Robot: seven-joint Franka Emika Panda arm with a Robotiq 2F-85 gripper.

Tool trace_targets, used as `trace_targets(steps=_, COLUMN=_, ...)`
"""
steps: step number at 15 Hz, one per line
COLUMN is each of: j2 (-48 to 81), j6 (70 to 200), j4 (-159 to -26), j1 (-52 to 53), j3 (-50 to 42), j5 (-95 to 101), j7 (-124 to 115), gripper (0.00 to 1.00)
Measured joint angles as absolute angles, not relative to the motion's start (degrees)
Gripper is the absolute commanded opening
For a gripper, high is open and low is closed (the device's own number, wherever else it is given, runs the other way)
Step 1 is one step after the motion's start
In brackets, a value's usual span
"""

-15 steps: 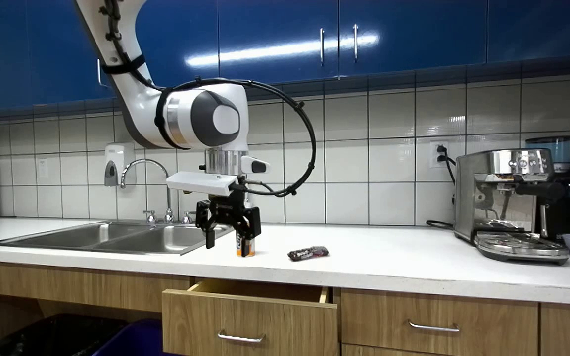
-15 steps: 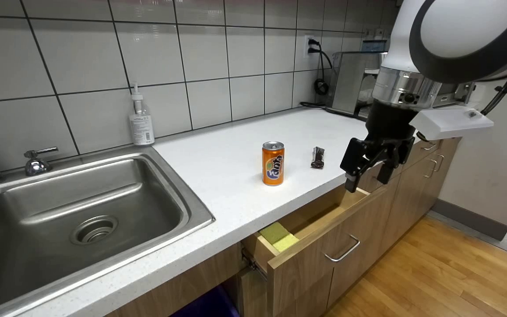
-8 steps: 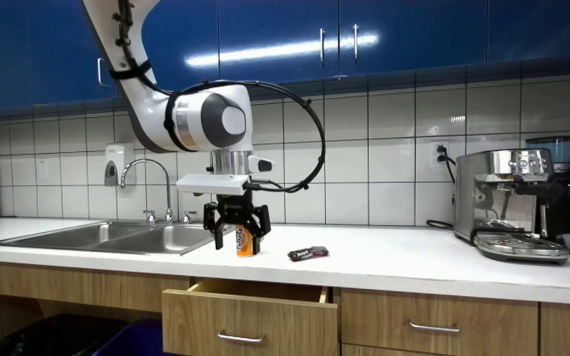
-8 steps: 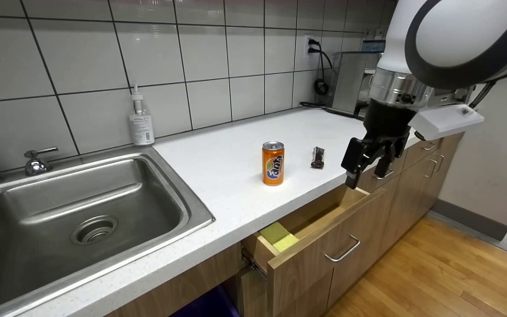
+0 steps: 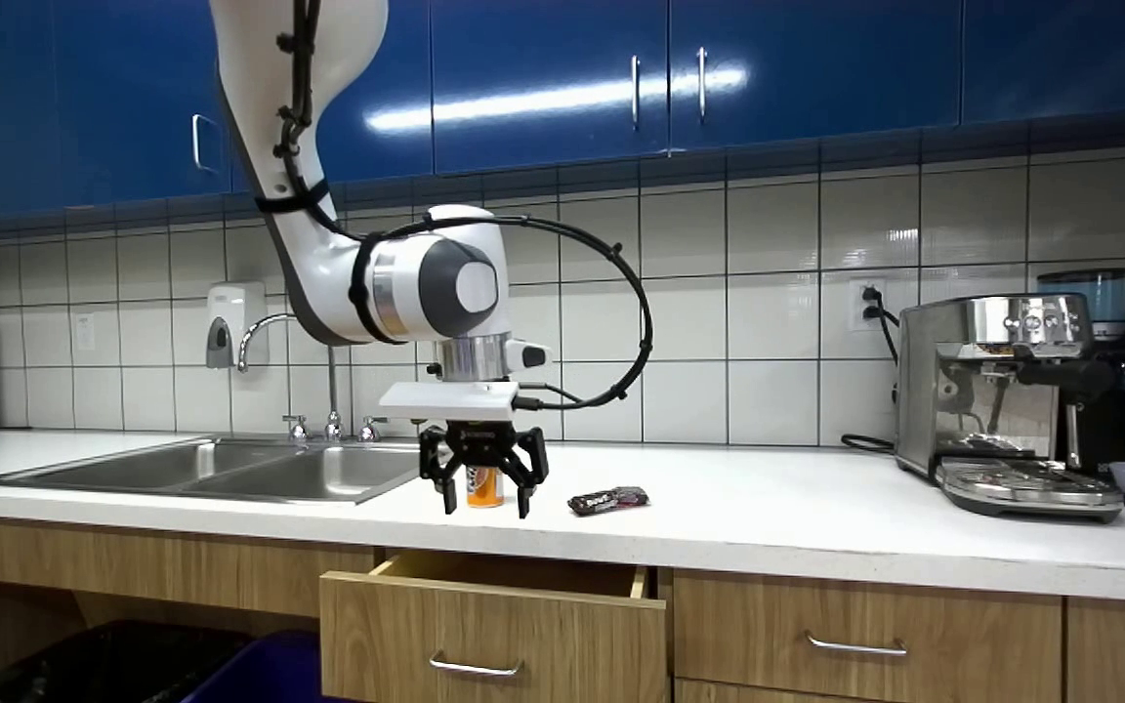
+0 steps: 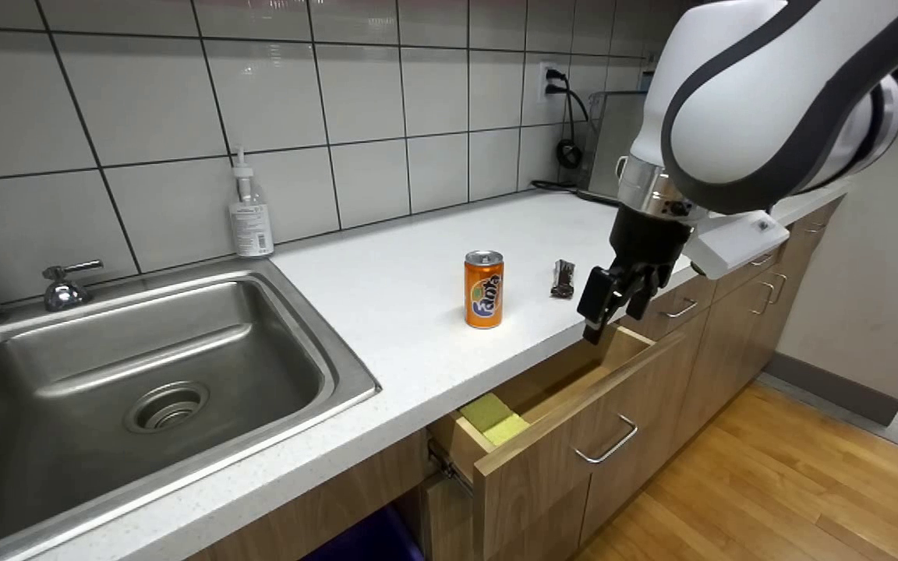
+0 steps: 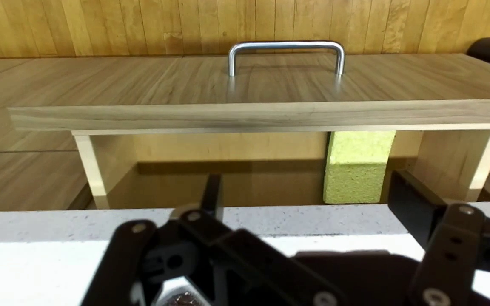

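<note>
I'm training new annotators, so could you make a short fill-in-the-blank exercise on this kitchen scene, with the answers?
The orange soda can carries the brand name ____.
Inside the open drawer lies a yellow-green ____.
The open hand holds ____.
Set into the white countertop is a stainless-steel double ____.
Missing words: Fanta; sponge; nothing; sink.

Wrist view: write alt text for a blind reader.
An open, empty Robotiq gripper points toward a pulled-out wooden drawer with a yellow-green sponge inside, toward the right. A white countertop crosses the bottom; a metal bar handle and wood-plank floor show above.
</note>
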State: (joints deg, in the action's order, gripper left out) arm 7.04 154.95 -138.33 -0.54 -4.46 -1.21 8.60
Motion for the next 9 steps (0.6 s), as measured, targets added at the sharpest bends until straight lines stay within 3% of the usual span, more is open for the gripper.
trace_targets(steps=9, j2=14.90, j6=160.82, j4=-133.93, j1=-0.55, j3=-2.45, j5=-1.18, j7=9.06, gripper=1.00)
